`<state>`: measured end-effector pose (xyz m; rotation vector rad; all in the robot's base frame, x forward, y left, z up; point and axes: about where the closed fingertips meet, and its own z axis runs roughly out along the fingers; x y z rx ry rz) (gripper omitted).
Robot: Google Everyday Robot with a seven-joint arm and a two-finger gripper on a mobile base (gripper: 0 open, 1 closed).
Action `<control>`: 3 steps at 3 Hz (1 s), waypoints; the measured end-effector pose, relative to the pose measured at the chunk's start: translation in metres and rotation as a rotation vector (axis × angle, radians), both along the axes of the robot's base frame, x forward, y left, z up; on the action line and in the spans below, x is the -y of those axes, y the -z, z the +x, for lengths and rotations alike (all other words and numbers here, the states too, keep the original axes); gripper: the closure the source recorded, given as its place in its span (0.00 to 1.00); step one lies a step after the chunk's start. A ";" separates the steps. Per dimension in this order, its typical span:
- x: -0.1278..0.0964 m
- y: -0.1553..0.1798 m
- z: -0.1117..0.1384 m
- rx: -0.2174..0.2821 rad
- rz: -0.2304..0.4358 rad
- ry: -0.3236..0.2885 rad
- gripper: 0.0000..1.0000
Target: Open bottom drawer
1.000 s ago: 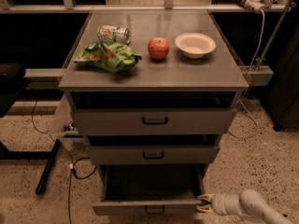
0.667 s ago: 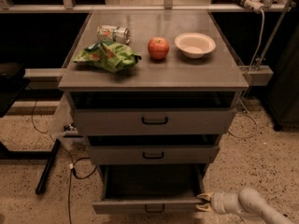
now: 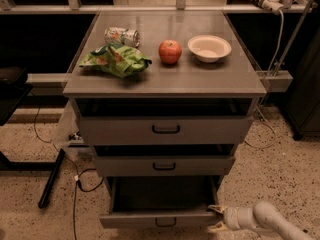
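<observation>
Low over the speckled floor (image 3: pixel 280 174), the white claw (image 3: pixel 216 218), fingers apart, sits at the right end of the slim grey metal bottom drawer (image 3: pixel 150 219), whose front runs leftward.

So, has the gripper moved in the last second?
No. The gripper sits open at the right front corner of the bottom drawer, at the same offset from the middle drawer's handle as before.

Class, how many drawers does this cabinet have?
3. The top drawer sits under the tabletop, the middle drawer below it, and the bottom drawer lowest, pulled out, with the gripper beside its front corner. None seem hidden.
</observation>
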<state>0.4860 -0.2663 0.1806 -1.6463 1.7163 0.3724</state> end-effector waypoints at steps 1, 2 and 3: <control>0.000 0.000 0.000 0.000 0.000 0.000 0.00; 0.000 0.000 0.000 0.000 0.000 0.000 0.19; 0.000 0.000 0.000 0.000 0.000 0.000 0.42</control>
